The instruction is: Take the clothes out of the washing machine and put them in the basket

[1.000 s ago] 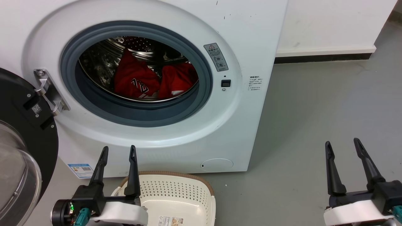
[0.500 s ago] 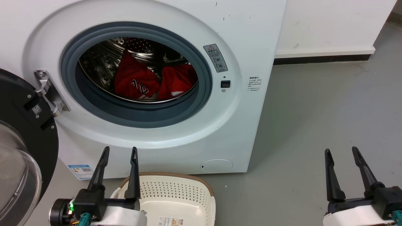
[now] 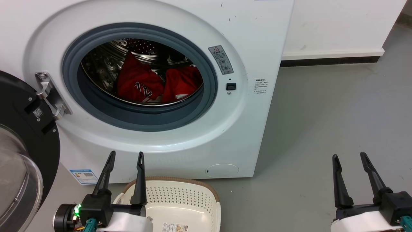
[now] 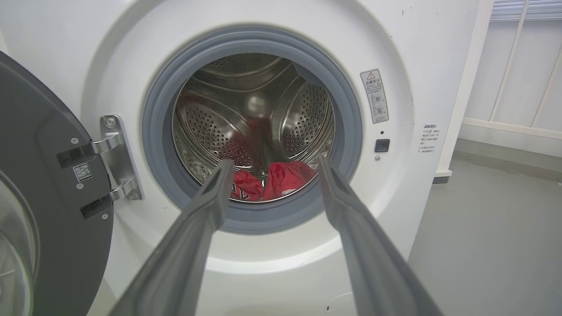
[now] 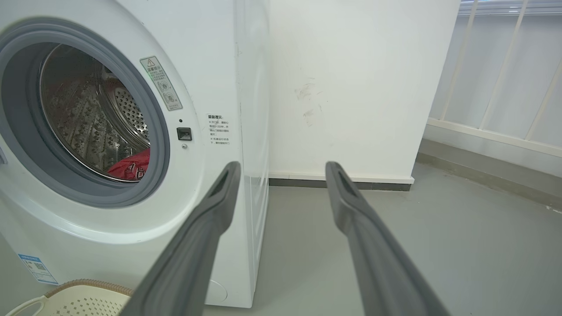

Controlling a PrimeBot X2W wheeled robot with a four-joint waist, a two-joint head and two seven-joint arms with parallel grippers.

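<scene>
Two red clothes lie in the drum of the white washing machine [image 3: 180,145]: a lettered one [image 3: 138,82] on the left and a plainer one [image 3: 182,82] on the right. The left wrist view looks into the porthole at both clothes [image 4: 274,182]. The cream basket [image 3: 180,190] stands on the floor in front of the machine, with nothing in the part I see. My left gripper [image 3: 126,156] hangs open above the basket's left end. My right gripper [image 3: 349,156] is open over bare floor to the right of the machine. A red garment [image 5: 131,166] shows in the right wrist view.
The black-framed glass door [image 3: 19,154] stands swung open at the left, on a metal hinge [image 3: 50,93]. Grey floor [image 3: 322,112] stretches to the right of the machine. A white wall with a dark skirting [image 3: 331,59] runs behind it.
My left gripper has drifted slightly right and lower in the head view. My right gripper has sunk a little. The clothes and basket lie as before.
</scene>
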